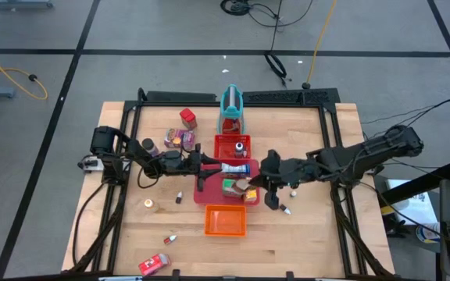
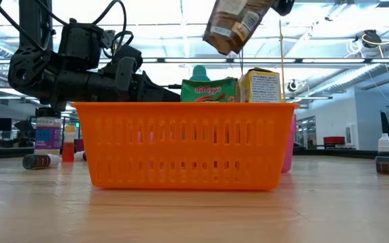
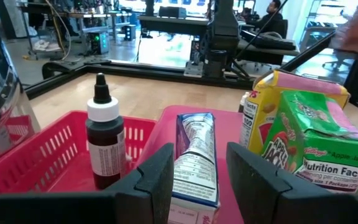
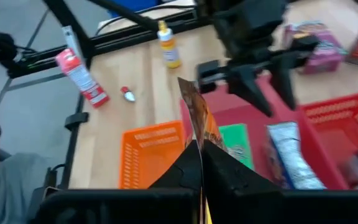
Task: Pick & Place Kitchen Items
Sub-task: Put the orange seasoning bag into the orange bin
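My right gripper [image 4: 201, 148] is shut on a thin brown packet [image 2: 234, 27], high above the red tray [image 1: 201, 195] and the orange basket [image 2: 184, 145]. In the tray stand a green box [image 3: 316, 149] and a yellow box [image 3: 263, 118], and a blue-white box [image 3: 194, 165] lies flat. My left gripper [image 3: 197, 177] is open and level at the tray's left edge. The blue-white box lies just ahead of its fingers. A dark bottle [image 3: 104, 140] stands in a second red basket [image 1: 226, 144]. My right gripper pinches the brown packet's edge [image 4: 196, 127] between its two shut fingers. The packet is lifted clear and hangs tilted below the fingers [image 2: 238, 30], above the boxes in the tray. I cannot tell whether my left gripper touches the tray or the blue-white box.
A teal stand [image 1: 231, 109] rises at the far middle. A red box [image 1: 187, 118], a pink-purple packet [image 1: 180, 138] and a dark can [image 1: 148, 146] sit at the far left. Small bottles [image 1: 178, 198] and a red-white box [image 1: 155, 264] lie on the near left.
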### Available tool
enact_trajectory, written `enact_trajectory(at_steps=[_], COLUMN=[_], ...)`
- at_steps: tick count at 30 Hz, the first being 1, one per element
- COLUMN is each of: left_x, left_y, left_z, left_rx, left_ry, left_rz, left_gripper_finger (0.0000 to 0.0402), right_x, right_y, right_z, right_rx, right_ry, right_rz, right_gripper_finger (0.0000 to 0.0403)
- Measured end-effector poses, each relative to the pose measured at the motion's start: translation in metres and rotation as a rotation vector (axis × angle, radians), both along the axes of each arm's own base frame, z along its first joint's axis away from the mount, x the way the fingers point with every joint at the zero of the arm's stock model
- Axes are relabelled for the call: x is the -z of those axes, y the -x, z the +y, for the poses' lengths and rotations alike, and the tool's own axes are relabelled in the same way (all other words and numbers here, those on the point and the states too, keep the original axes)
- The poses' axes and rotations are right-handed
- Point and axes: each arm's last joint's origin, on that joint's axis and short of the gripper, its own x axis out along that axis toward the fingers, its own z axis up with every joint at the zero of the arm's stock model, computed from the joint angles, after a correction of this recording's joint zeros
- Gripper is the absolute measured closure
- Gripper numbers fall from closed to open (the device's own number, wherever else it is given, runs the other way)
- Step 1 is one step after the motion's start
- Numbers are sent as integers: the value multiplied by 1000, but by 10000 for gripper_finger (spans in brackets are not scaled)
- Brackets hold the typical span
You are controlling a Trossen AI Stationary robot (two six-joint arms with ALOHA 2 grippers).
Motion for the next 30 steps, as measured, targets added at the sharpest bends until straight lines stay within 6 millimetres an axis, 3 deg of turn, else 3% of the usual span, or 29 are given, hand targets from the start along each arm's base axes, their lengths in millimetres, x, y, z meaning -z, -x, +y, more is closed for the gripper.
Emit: enact_trajectory(at_steps=[17, 30], left_x=[2, 2], left_y=[0, 0], left_z=[0, 1], left_rx=[-18, -19], left_ry=[10, 10], left_rz=[17, 22], left_gripper_finger=[254, 254], right_x=[37, 76], right_y=[-27, -45], right_z=[58, 76], right_rx=[-148, -173], right_ry=[4, 47], right_rz=[10, 96], right_gripper_finger=[403, 403])
